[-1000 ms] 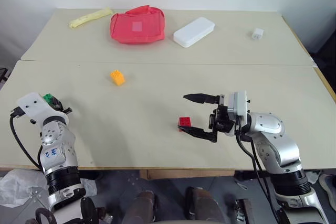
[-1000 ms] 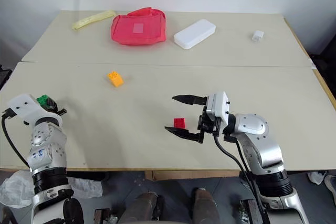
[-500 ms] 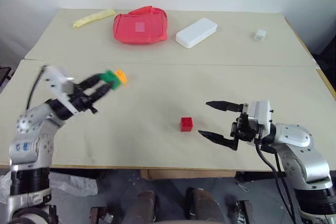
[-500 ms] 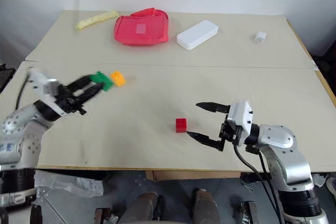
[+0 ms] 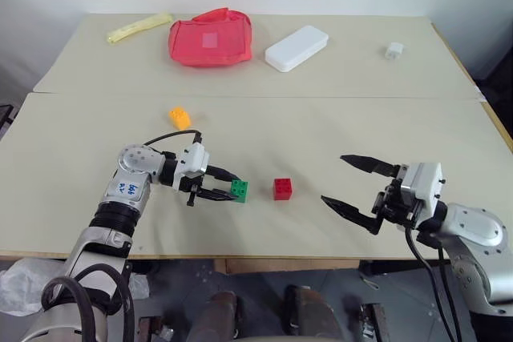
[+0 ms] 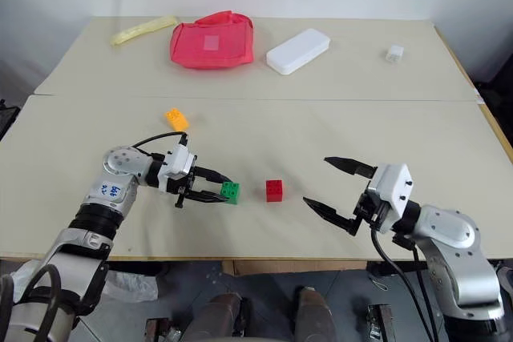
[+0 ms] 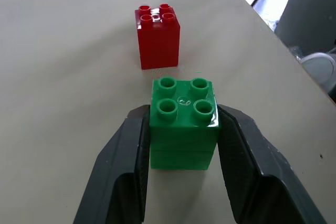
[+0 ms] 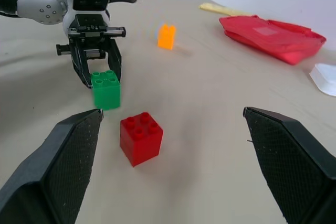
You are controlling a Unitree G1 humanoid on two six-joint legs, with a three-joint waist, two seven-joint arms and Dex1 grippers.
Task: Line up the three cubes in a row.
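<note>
Three small studded plastic building bricks lie on the pale beige table (image 5: 337, 130). Slightly left of centre in the left eye view, the green studded plastic brick (image 5: 239, 191) sits upright between the two black fingers of the left gripper (image 5: 222, 185), whose jaws are closed tight against its sides; the left wrist view shows each finger (image 7: 125, 174) pressed to a flank of the brick, studs facing up. Whether the brick's underside rests on the table cannot be told. Just beside it, toward the centre of the frame, stands the red studded plastic brick (image 5: 283, 189), upright, with a narrow gap between the two. The orange-yellow studded plastic brick (image 5: 179, 118) lies apart from them, higher and further left in the frame, tilted relative to the others.

At lower right, the right gripper (image 5: 358, 186) hovers with its jaws spread wide and nothing between them, well clear of the red brick.

Along the top of the frame lie a pale yellow elongated item (image 5: 139, 26), a red fabric pouch (image 5: 210, 38), a large white rectangular case (image 5: 296, 48) and a small white block (image 5: 393, 51).
</note>
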